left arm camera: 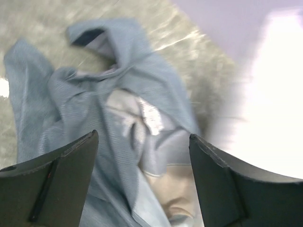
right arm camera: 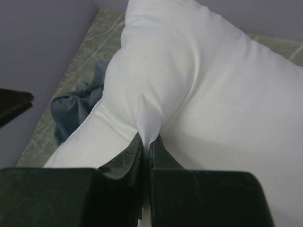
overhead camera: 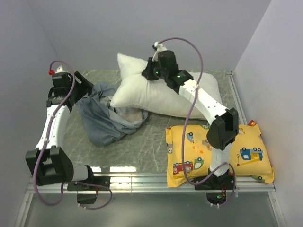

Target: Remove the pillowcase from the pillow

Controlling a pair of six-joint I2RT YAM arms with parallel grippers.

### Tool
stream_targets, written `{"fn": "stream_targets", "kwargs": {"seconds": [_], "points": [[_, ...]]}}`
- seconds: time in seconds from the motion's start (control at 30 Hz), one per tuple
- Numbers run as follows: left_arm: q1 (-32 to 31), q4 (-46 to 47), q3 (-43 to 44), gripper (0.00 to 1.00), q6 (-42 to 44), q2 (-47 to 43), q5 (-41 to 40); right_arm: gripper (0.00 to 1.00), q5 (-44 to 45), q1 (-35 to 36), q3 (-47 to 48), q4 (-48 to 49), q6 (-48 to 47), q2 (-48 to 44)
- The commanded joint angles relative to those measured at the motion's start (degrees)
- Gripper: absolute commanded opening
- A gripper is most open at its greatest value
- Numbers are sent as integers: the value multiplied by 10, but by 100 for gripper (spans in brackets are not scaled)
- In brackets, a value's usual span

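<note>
The white pillow lies at the back middle of the table, bare. My right gripper is shut on a pinch of its fabric near the top; the wrist view shows the pillow bunched between the closed fingers. The pillowcase lies crumpled in a blue-grey heap to the left of the pillow, its right end by the pillow's lower left corner. My left gripper is open above the heap's left side; in its wrist view the pillowcase fills the gap between the spread fingers, with a beige patch showing.
A yellow pillow with cartoon vehicles lies at the front right, under the right arm. Grey walls close in the left, back and right. A metal rail runs along the table's near edge.
</note>
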Motion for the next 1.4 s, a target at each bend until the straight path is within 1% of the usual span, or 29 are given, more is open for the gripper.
{"fn": "stream_targets", "kwargs": {"seconds": [0.0, 0.03, 0.07, 0.1, 0.13, 0.17, 0.27, 0.3, 0.4, 0.47, 0.5, 0.57, 0.6, 0.7, 0.73, 0.8, 0.87, 0.9, 1.03, 1.13, 1.37], "points": [[-24, 2, 29, 83, 35, -61, 7, 3, -2, 11, 28, 83, 21, 17], [-32, 6, 28, 83, 40, -68, 14, 11, -4, 12, 19, 88, 33, 27], [-40, 9, 27, 83, 40, -80, 30, 23, -6, 12, 17, 93, 36, 31], [-55, 14, 26, 83, 40, -86, 44, 46, -7, 11, 15, 94, 39, 32], [-62, 19, 26, 83, 40, -89, 53, 55, -5, 12, 13, 95, 42, 29], [-72, 19, 28, 83, 42, -97, 57, 68, -2, 12, 12, 96, 40, 25], [-118, 21, 29, 83, 57, -116, 46, 80, 10, 11, 17, 82, 34, -2], [-140, 21, 27, 83, 61, -123, 33, 86, 14, 10, 18, 66, 32, -11], [-164, 20, 19, 84, 77, -146, 23, 88, 14, 3, 2, 42, 35, -58], [-167, 17, 12, 84, 87, -166, 24, 89, 14, -5, -52, 44, 42, -112], [-168, 16, 8, 85, 88, -173, 22, 89, 21, -6, -98, 50, 43, -156], [-168, 20, -9, 86, 92, -197, 15, 90, 47, -11, -152, 61, 43, -205], [-168, 26, -16, 87, 95, -204, 15, 90, 53, -13, -204, 71, 46, -251], [-168, 34, -36, 89, 90, -227, 16, 91, 64, -19, -274, 80, 50, -313], [-168, 35, -38, 88, 91, -230, 22, 91, 64, -19, -315, 81, 51, -350], [-168, 40, -46, 89, 88, -238, 24, 91, 76, -19, -354, 78, 54, -384], [-168, 44, -51, 90, 89, -244, 30, 91, 95, -18, -408, 74, 54, -429], [-168, 45, -53, 90, 89, -246, 31, 91, 118, -19, -440, 71, 49, -458], [-168, 55, -64, 89, 87, -249, 37, 93, 150, -20, -482, 63, 36, -503], [-168, 57, -68, 89, 86, -253, 44, 93, 153, -20, -489, 52, 29, -514], [-168, 68, -69, 90, 82, -263, 44, 94, 141, -20, -493, 64, 20, -520]]}}
